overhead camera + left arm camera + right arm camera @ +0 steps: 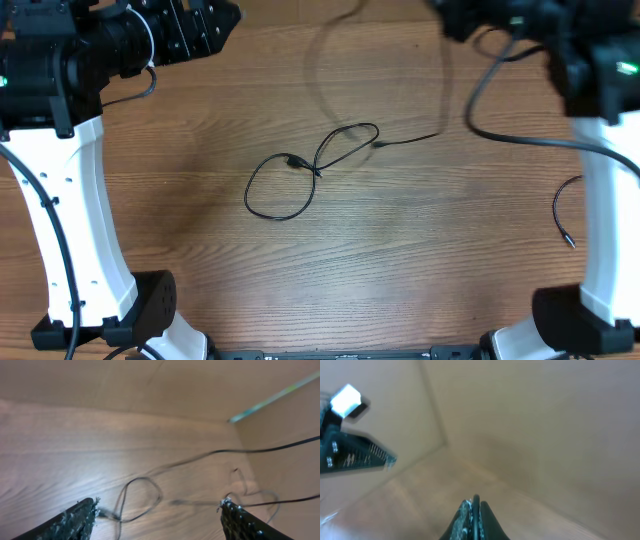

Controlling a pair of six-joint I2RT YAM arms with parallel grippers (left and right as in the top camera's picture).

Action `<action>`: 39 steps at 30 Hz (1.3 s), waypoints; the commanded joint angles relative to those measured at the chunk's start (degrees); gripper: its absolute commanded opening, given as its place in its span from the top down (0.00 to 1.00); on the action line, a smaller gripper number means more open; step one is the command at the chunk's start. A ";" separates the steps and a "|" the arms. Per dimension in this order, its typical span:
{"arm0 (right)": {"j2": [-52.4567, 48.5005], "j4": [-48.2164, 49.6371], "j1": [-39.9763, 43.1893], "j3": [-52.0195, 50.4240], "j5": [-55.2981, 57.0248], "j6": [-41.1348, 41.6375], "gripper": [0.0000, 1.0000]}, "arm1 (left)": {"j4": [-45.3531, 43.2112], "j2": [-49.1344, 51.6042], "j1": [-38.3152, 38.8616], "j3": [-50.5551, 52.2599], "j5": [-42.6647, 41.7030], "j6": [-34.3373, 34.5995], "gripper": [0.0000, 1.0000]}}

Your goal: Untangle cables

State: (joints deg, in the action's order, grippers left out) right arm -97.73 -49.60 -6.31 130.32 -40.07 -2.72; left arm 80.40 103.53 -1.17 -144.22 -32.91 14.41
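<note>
Overhead, one thin black cable [318, 170] lies near the middle of the wooden tabletop [200, 250]. It forms a wide loop toward the lower left and a smaller loop toward the upper right, crossing itself where the two meet. A plug end lies just to the right. Faint, blurred dark streaks rise from it toward the top of the frame; I cannot tell what they are. A second cable [556, 208] curves at the right edge, well apart from the first.

In the left wrist view, the left tool [159, 506] stands wide apart, its fingers [80, 520] at the bottom corners and the blurred cable loops on the wood between them, ungripped. In the right wrist view, the right tool [475, 505] is pressed together; whether anything thin is pinched there, I cannot tell.
</note>
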 commanded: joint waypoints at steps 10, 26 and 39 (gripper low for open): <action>2.29 3.41 21.40 0.24 8.74 4.44 0.96 | 6.23 1.11 0.13 8.76 2.01 -12.11 0.16; -11.17 13.99 38.27 0.24 31.76 4.44 0.96 | 6.10 1.11 4.46 28.33 1.77 -19.15 0.19; -17.90 8.66 41.90 0.22 32.72 8.98 0.00 | 3.08 1.16 11.43 37.18 2.03 -25.18 0.15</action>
State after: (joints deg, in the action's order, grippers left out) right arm -116.86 -40.82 35.81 130.15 -5.10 5.02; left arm 84.23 104.44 9.76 -107.53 -30.98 -8.95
